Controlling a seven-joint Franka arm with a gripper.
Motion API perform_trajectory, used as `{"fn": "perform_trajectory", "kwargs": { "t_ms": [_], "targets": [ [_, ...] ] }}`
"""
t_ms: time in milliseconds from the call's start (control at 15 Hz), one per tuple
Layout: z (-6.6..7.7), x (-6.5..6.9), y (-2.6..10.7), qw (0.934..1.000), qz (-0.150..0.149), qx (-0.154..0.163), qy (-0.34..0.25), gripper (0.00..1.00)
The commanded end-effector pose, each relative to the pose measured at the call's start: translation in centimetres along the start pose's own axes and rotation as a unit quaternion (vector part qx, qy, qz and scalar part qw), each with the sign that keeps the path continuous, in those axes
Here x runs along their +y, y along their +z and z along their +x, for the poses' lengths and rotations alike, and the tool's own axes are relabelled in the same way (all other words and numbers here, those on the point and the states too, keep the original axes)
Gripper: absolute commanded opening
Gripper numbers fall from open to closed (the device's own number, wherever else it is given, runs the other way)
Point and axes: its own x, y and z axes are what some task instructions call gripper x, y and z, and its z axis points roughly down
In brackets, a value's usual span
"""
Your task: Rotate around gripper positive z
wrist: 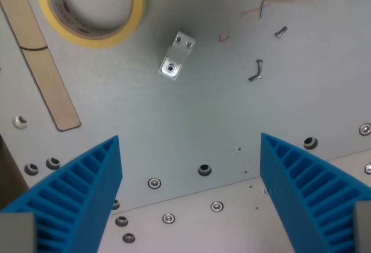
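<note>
The hand point(191, 201) hangs over the grey worktop point(174, 125) with its two blue ribbed fingers point(81, 189) spread wide, grasping nothing. The task is a pure twist about the hand's own axis, so the thing to turn is the hand itself, at the bottom of the frame. From one still I cannot judge how much of the rotation is done or left.

Counted: one roll of yellow tape point(93, 7) at upper left, one wooden strip point(40, 62) beside it, one small metal bracket point(177, 56) at upper centre, one hex key point(272, 4) and three loose screws point(257, 70) at upper right.
</note>
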Motion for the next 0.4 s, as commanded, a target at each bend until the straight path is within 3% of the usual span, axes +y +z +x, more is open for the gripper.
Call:
{"fn": "perform_trajectory", "kwargs": {
  "t_ms": [67, 400],
  "targets": [
    [-0.01, 0.01, -0.24, 0.9963, 0.001, 0.002, 0.086, 1.00],
    [-0.01, 0.01, -0.24, 0.9929, 0.001, 0.002, 0.119, 1.00]
  ]
}}
